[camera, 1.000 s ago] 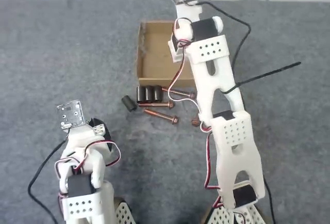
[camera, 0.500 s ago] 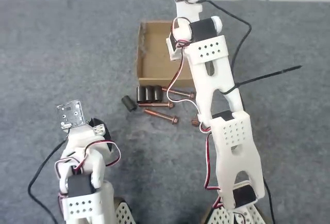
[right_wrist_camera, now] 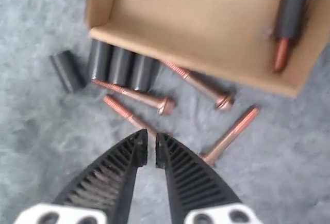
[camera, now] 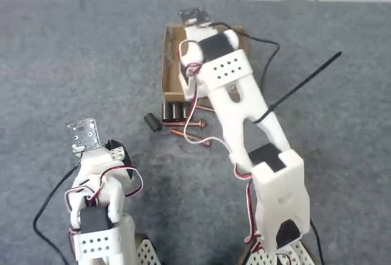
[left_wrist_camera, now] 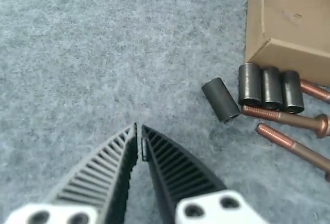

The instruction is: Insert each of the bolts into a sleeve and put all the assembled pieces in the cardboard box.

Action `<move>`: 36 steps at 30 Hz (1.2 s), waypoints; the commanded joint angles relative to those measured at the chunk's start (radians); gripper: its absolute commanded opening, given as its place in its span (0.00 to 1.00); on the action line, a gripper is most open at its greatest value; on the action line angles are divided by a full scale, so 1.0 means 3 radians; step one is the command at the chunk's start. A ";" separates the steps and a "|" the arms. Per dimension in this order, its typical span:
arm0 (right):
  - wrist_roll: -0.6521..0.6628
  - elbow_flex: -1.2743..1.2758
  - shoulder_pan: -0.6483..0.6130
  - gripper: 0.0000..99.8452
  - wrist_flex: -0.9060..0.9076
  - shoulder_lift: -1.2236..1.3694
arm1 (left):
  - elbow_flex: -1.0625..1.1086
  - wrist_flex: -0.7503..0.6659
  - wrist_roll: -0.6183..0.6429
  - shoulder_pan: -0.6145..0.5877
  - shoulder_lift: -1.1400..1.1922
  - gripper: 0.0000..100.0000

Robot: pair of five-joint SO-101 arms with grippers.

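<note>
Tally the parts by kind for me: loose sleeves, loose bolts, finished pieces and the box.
Loose sleeves: 4
Loose bolts: 4
Finished bolt-in-sleeve pieces: 1
Cardboard box: 1
Total: 10

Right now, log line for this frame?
cardboard box: one assembled piece inside | beside box: four sleeves, four bolts | left gripper: fingers shut, empty | right gripper: fingers shut, empty
</note>
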 commanded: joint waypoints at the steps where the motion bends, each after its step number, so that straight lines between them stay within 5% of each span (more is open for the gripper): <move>1: -0.0133 0.0102 -0.0166 0.01 0.0136 -0.0355 | -0.0033 0.0005 -0.0046 0.0005 0.0015 0.01; 16: -0.0327 0.0256 -0.0248 0.01 -0.0499 0.0494 | -0.0033 0.0010 -0.0046 -0.0005 0.0015 0.01; 25: -0.0031 0.0245 -0.0228 0.02 -0.0877 0.0652 | -0.0033 0.0010 -0.0046 0.0005 0.0015 0.01; 31: -0.0010 0.0245 -0.0136 0.13 -0.0954 0.0683 | -0.0033 0.0010 -0.0046 0.0010 0.0015 0.01; 36: -0.0010 0.0256 -0.0079 0.09 -0.1097 0.0688 | -0.0033 0.0010 -0.0046 0.0010 0.0015 0.01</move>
